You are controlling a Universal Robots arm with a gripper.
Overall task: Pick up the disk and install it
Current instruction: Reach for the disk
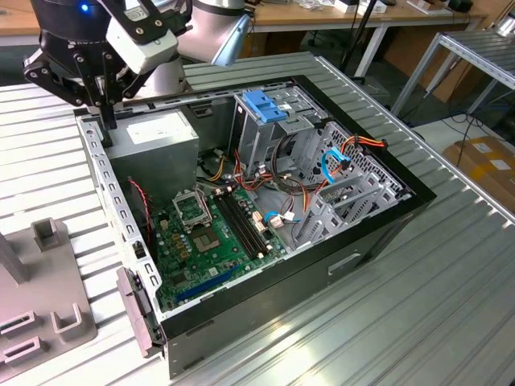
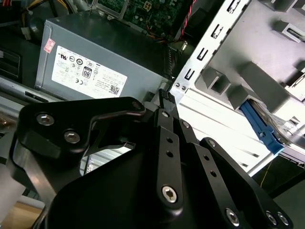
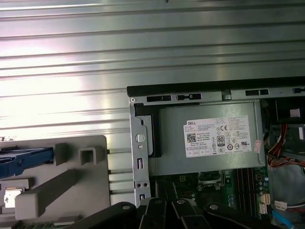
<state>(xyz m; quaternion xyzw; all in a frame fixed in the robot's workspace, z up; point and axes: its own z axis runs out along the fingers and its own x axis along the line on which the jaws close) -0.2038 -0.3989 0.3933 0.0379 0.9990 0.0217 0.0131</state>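
**A:** Starting wide: the ribbed metal bench (image 1: 418, 265) carries an open computer case (image 1: 265, 310), laid on its side with boards and cables on show.

**B:** Biggest thing inside is the grey power-supply box (image 1: 157, 133), tucked against the case wall. Further along sits the drive cage (image 1: 251, 138) with its blue latch. Any disk in there?

**A:** None that I can make out from the exterior view. By my reading, the install isn't done.

**B:** Off the case, at the exterior view's left, a grey holder (image 1: 44, 297) rests on the bench.

**A:** And that's where the disk (image 2: 267, 132) is! In the second wrist view its blue carrier frame and a sliver of silver metal sit in that holder, outside the case wall.

**B:** And the claw (image 1: 105, 121)?

**A:** Hanging over the case corner, just above the power-supply box. Its fingers look pressed together with nothing between them, and it's well apart from the disk.

**B:** So, the score?

**A:** Early going, I'd say. The disk isn't picked up and isn't installed, so both halves of the job are open.
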